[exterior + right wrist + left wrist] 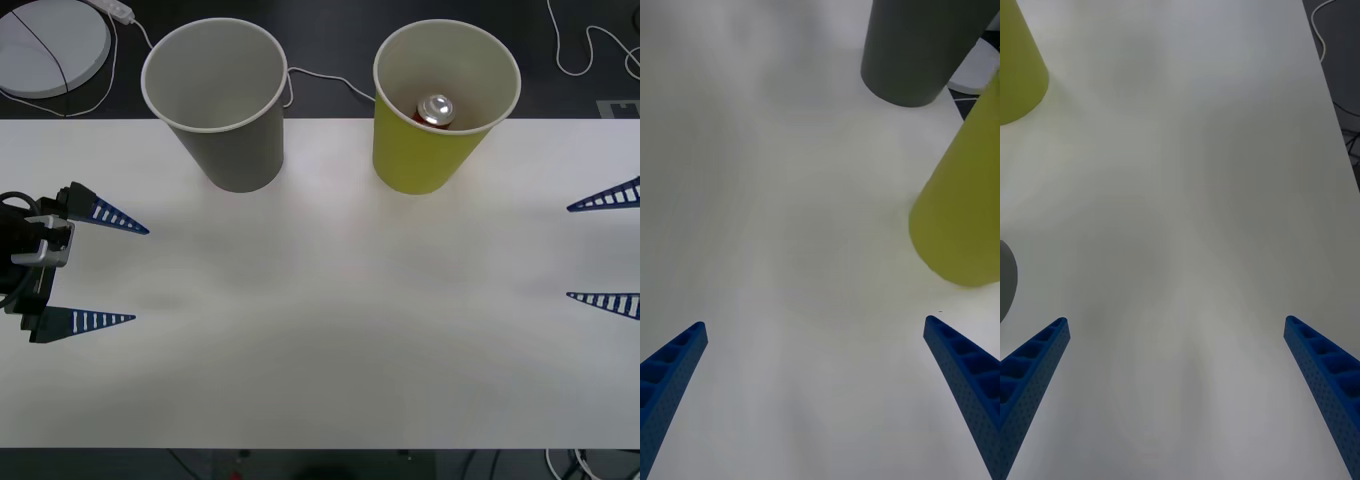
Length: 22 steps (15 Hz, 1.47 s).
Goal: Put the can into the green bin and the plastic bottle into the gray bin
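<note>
The gray bin (pixel 215 100) stands upright at the back left of the white table (pixel 320 340), and what I see of its pale inside is bare. To its right stands the green bin (pixel 440 120), holding the can (pixel 436 110) with its shiny top facing up. The plastic bottle is out of view. My left gripper (pixel 141 275) hovers open at the table's left side, nothing between its blue fingers. My right gripper (pixel 568 252) is open at the right edge. The right wrist view shows the gray bin (pixel 917 52) and green bin (pixel 962 210) beyond the open gripper (pixel 816 330). In the left wrist view the gripper (pixel 1176 326) is open over bare table.
A round white disc (pixel 45 45) and white cables (pixel 590 50) lie on the dark floor behind the table. The left wrist view catches the green bin's (pixel 1015 67) base and a sliver of the gray bin (pixel 1004 281).
</note>
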Each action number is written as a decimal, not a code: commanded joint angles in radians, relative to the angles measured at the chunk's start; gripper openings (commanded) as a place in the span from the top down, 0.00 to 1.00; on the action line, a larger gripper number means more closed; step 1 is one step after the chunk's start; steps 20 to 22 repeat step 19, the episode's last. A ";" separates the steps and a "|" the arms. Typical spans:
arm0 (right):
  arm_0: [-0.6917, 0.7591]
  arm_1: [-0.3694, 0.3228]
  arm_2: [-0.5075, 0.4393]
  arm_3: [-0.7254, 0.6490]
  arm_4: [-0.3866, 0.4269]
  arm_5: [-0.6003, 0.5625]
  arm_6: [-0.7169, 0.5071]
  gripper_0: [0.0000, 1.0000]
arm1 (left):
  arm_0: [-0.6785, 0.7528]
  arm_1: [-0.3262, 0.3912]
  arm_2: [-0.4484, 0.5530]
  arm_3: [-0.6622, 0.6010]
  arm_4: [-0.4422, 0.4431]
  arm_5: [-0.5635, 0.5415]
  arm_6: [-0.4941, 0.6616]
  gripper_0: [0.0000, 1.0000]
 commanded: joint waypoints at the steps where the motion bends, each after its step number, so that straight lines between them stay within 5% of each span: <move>1: 0.030 0.022 0.000 0.000 0.001 0.000 0.008 0.00 | 0.000 0.000 0.000 0.000 0.000 0.000 0.000 0.00; 8: 0.090 0.084 0.001 -0.028 0.001 0.000 0.050 0.00 | 0.000 0.000 0.000 0.000 0.000 0.000 0.000 0.00; 22: 0.105 0.091 0.011 -0.045 0.001 0.000 0.074 0.00 | 0.000 0.000 0.000 0.000 0.000 0.000 0.000 0.00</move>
